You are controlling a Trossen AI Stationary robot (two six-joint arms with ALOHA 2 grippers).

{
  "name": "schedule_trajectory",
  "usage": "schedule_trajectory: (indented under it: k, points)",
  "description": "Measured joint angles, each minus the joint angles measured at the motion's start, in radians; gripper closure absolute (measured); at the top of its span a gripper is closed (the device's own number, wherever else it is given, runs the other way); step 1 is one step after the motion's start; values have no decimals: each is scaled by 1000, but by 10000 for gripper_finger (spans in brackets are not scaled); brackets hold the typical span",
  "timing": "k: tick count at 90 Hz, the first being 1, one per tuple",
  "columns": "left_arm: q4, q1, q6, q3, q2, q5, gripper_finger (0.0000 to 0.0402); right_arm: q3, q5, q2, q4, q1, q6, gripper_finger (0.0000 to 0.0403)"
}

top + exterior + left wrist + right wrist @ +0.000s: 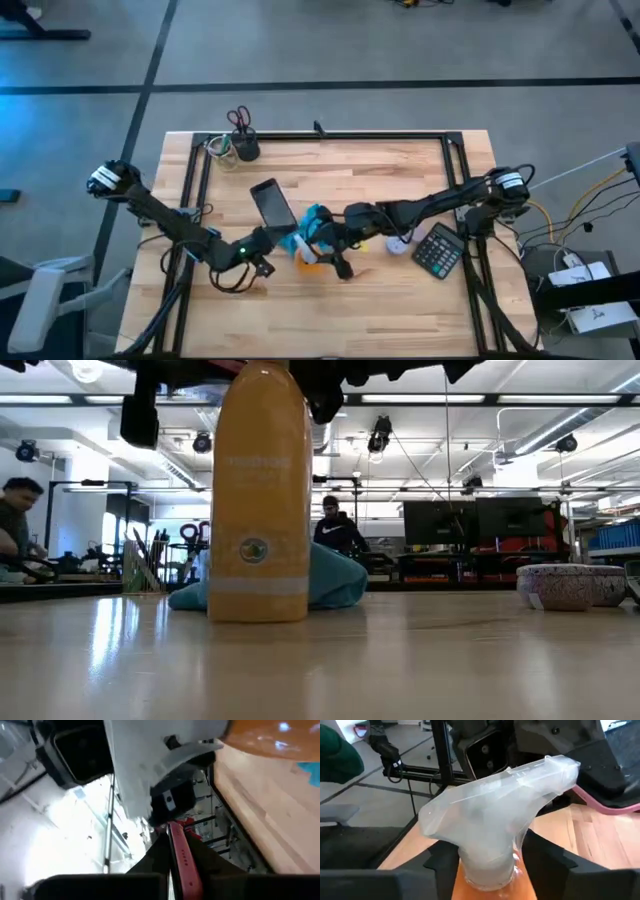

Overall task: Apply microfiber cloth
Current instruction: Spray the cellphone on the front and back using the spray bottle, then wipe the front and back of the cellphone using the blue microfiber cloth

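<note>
The turquoise microfiber cloth (316, 217) lies bunched on the table just behind the orange spray bottle (262, 500), and no gripper touches it. The bottle stands upright on its base, and its white spray head (495, 815) sits between the fingers of my right gripper (490, 862). My left gripper (262, 240) is shut on a black phone in a pink case (272, 205), which slants up just left of the cloth. My left gripper pinches the phone's pink-cased edge (182, 862) between its two fingers (150, 862). The phone slants upward from the hold; whether its far end rests on the table cannot be told. My right gripper has one finger (442, 862) on each side of the bottle's neck (487, 870), just below the white spray head, coming level from the table's right. The bottle stays upright with its base (258, 610) on the table.
A white bowl (568, 585) and a black calculator (438, 250) lie to the right under my right arm. A cup with scissors (241, 135) and a jar (222, 150) stand at the far left corner. People sit in the room behind.
</note>
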Motion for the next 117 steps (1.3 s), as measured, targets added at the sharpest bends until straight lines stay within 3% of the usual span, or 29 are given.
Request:
schedule_trajectory:
  k: [16,31,46,78,84,89,96,101,109,117]
  points:
    - [-9,-9,-154,-68,5,-69,390,0,48,-47,-99,-4,-11,124]
    - [-10,-15,-313,-119,5,-68,390,-1,168,-110,-252,-2,6,96]
    - [-9,-21,-413,-138,8,-69,390,-36,258,-169,-320,-2,59,103]
    - [-11,-39,-528,-153,8,-64,390,-252,502,-400,-412,0,198,146]
    - [-17,-39,-610,-162,8,-24,390,-304,570,-447,-435,0,229,154]
    - [-17,-37,-703,-170,8,72,390,-356,614,-483,-439,0,259,161]
    - [-15,-20,-859,-175,9,223,390,-415,623,-517,-433,-2,310,169]
    - [10,-4,-946,-175,9,260,390,-457,623,-530,-436,-1,338,174]
    - [85,9,-955,-175,9,266,390,-510,621,-535,-408,0,377,181]
    - [181,25,-947,-175,9,346,390,-568,651,-527,-352,0,406,187]
